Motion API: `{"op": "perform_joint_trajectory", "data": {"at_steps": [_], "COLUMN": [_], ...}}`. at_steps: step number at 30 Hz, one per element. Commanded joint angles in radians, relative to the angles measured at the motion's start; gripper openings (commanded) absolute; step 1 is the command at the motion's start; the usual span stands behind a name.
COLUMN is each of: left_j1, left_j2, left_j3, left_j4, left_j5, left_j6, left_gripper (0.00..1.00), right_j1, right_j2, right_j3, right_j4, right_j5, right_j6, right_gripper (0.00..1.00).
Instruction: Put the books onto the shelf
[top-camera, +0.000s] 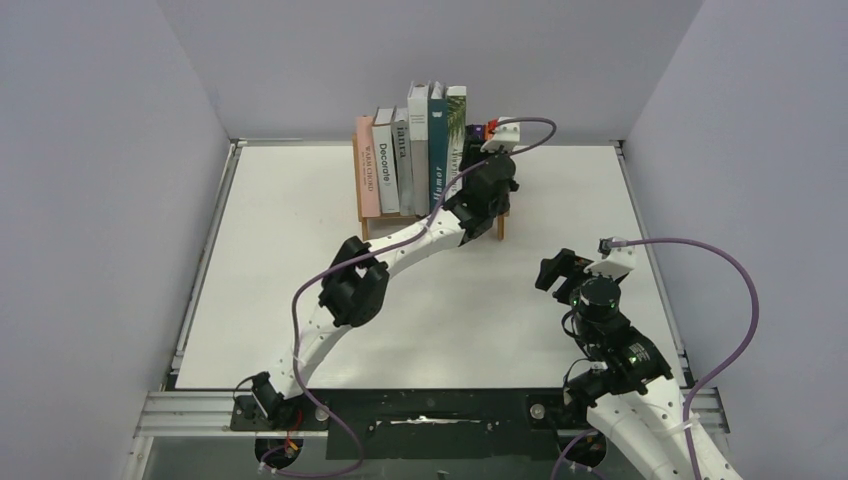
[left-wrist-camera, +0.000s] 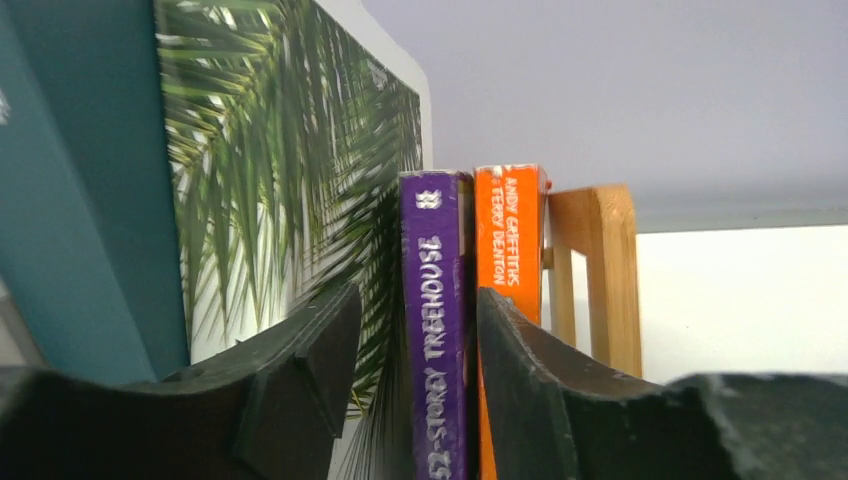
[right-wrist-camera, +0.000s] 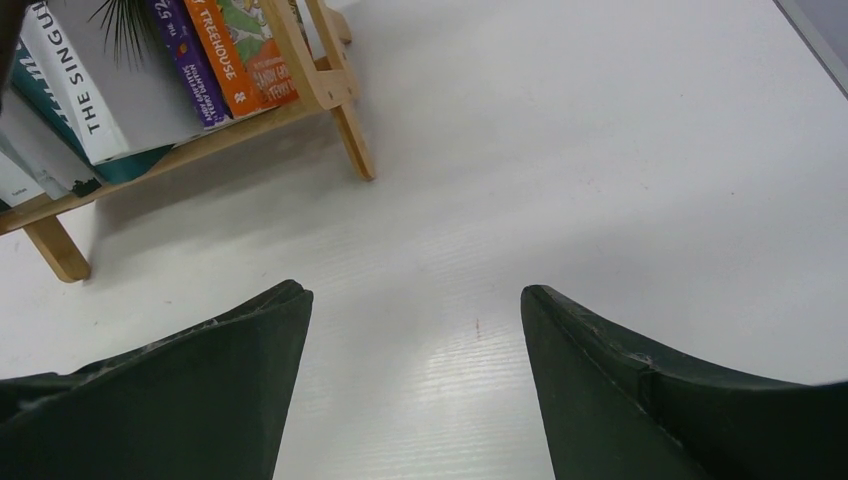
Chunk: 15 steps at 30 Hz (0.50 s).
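My left hand (left-wrist-camera: 418, 300) straddles the purple paperback (left-wrist-camera: 437, 250), fingers (left-wrist-camera: 300, 350) apart, seemingly not pinching; the books (top-camera: 410, 150) stand on the shelf (left-wrist-camera: 595, 270). I should back straight out. My right hand (right-wrist-camera: 415, 292) gapes above the counter (right-wrist-camera: 600, 150).

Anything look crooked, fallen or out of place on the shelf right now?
Nothing stands out. The books stand upright in one row on the shelf, and none lies on the table. The left gripper straddles the purple paperback near the row's right end, jaws open around it.
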Motion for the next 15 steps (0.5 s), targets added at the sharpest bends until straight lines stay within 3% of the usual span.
{"op": "perform_joint_trajectory", "data": {"at_steps": [1,4,10,15], "left_j1": [0.000,-0.023,-0.125,-0.226], "left_j2": [-0.141,-0.163,-0.248,-0.411], "left_j3": [0.015,0.020,0.036,-0.099], "left_j4": [0.101,0.122,0.247,0.361], "left_j5": [-0.024,-0.029,-0.066,-0.135], "left_j6": [0.029,0.066,0.271,0.416], "left_gripper": [0.53,0.59,0.60,0.61], "right_j1": [0.007,0.007,0.009,0.007], "right_j2": [0.000,0.001,0.008,0.028], "right_j3": [0.000,0.001,0.006,0.013], "right_j4": [0.047,0.046,0.048,0.059], "right_j5": [0.023,0.021,0.017,0.003], "right_j6": [-0.002,-0.002,-0.010,-0.025], "right_gripper": [0.78,0.79,0.78,0.79]}}
